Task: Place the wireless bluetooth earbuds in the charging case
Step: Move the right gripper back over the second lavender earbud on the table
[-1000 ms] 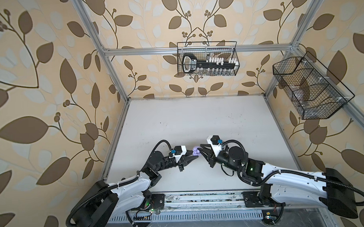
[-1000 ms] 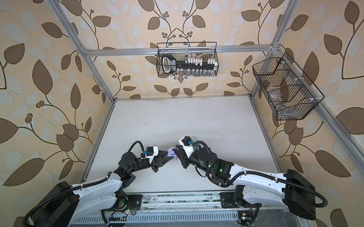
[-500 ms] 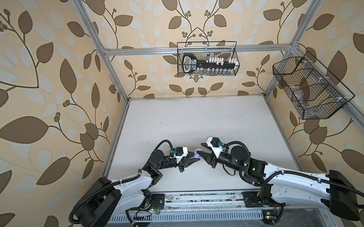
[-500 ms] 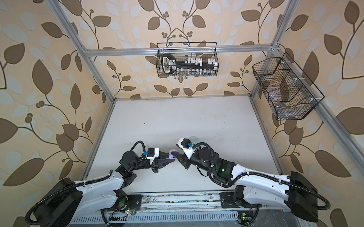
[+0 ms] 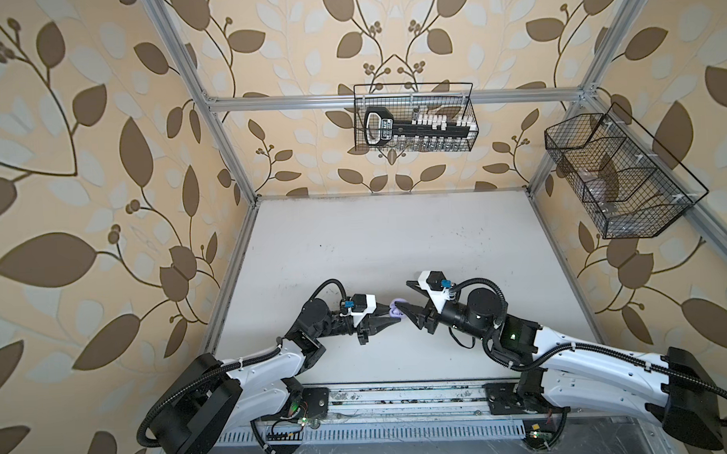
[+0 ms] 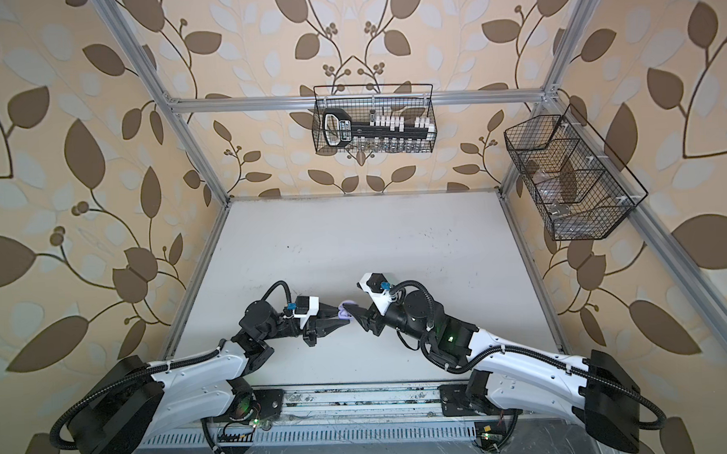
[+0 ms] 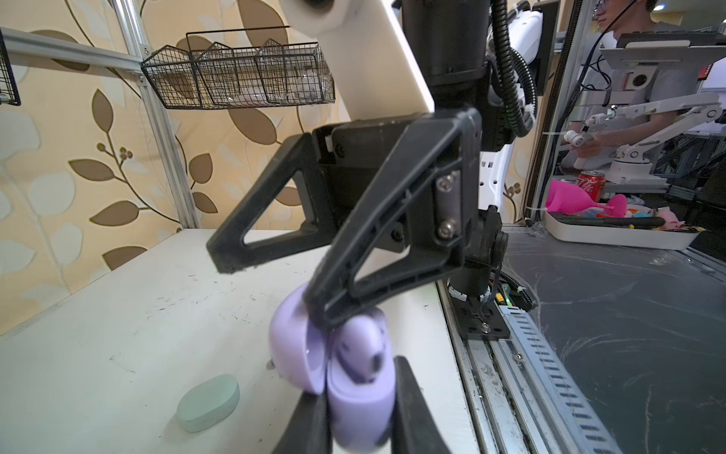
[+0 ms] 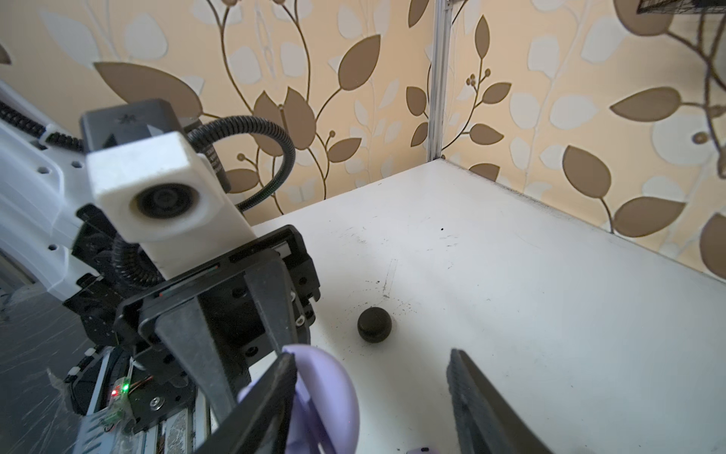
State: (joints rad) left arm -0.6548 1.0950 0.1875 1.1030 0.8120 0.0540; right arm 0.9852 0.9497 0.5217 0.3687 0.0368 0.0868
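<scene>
Beige leaf-print walls (image 5: 82, 204), aluminium frame (image 5: 291, 101), white counter (image 5: 395, 243) (scuffed), back wire basket (image 5: 470, 108), side wire basket (image 5: 644, 210).

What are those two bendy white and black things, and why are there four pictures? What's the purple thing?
They are two robot arms, each ending in a pinching claw called a gripper. Two pictures look down from above on the whole white table; the other two come from little cameras on the arms' wrists. The left gripper pinches an open lavender case for earbuds. The right gripper is open, one finger right by the case's lid. On the table lie a closed mint case and a small round black thing, probably another case. Wire baskets hang on the walls.
</scene>
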